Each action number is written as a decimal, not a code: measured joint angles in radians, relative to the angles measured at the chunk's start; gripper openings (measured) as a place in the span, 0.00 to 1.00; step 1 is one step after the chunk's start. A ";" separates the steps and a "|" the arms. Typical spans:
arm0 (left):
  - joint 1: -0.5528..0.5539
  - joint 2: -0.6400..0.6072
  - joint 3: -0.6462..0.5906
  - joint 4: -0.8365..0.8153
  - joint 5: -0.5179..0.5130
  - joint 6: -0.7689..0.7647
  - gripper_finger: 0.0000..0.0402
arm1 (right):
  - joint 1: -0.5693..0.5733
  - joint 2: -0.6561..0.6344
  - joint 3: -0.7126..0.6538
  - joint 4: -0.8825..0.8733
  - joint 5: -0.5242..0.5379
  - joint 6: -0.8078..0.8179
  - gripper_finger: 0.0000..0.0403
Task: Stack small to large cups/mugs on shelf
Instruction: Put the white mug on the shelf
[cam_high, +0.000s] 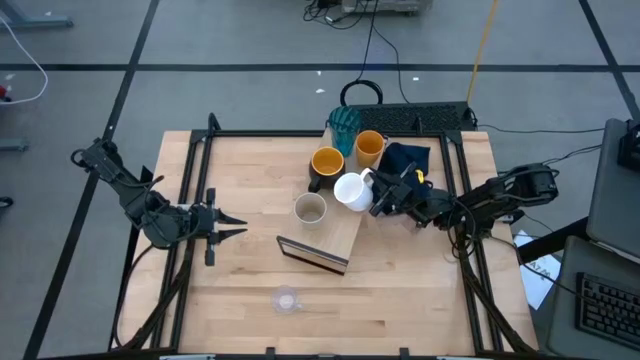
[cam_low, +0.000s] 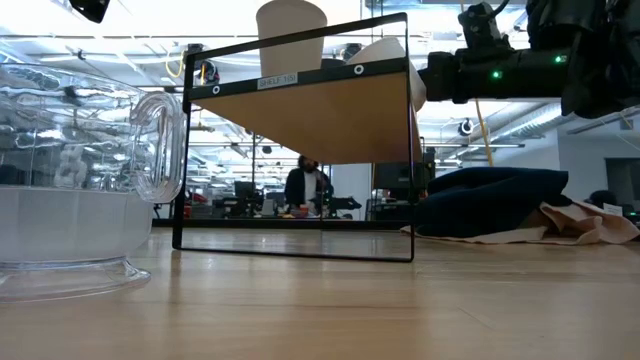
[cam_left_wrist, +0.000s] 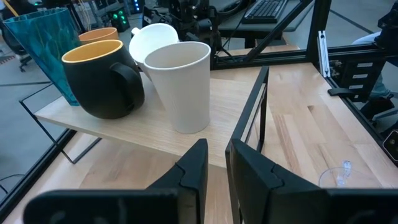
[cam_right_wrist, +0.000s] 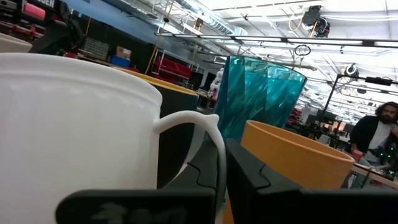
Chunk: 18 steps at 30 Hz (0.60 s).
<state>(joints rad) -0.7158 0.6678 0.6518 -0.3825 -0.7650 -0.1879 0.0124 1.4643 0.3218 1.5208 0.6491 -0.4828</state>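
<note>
right fingers (cam_right_wrist: 249, 171) pinch the handle of the white mug (cam_high: 352, 190), which is held tilted at the shelf's right edge. left fingers (cam_left_wrist: 193, 171) stand a little apart with nothing between them; the left gripper (cam_high: 238, 226) hovers over the table (cam_high: 250, 180), well left of the shelf. on the shelf: teal tumbler (cam_high: 345, 126), orange cup (cam_high: 369, 147), dark mug (cam_high: 326, 166), beige cup (cam_high: 310, 209). the clear glass (cam_high: 286, 299) stands on the table near its front edge.

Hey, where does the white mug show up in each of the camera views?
High view: white mug at centre, held tilted at the shelf's right edge.
Low view: only part of it, upper right, jutting past the shelf's right edge.
Left wrist view: upper middle.
Right wrist view: fills the left.
Shared landmark: the beige cup beside it.
</note>
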 joint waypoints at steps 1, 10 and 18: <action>0.000 0.000 0.000 0.000 0.000 0.000 0.17 | 0.000 0.000 0.000 0.000 0.000 0.000 0.01; 0.000 0.000 0.000 0.002 0.000 0.000 0.17 | 0.000 0.000 0.000 -0.008 0.000 0.000 0.05; 0.000 0.000 0.000 0.002 0.000 0.000 0.17 | 0.000 0.000 0.000 -0.010 0.000 0.000 0.06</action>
<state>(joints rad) -0.7158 0.6676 0.6518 -0.3800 -0.7650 -0.1879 0.0124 1.4647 0.3218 1.5112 0.6495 -0.4831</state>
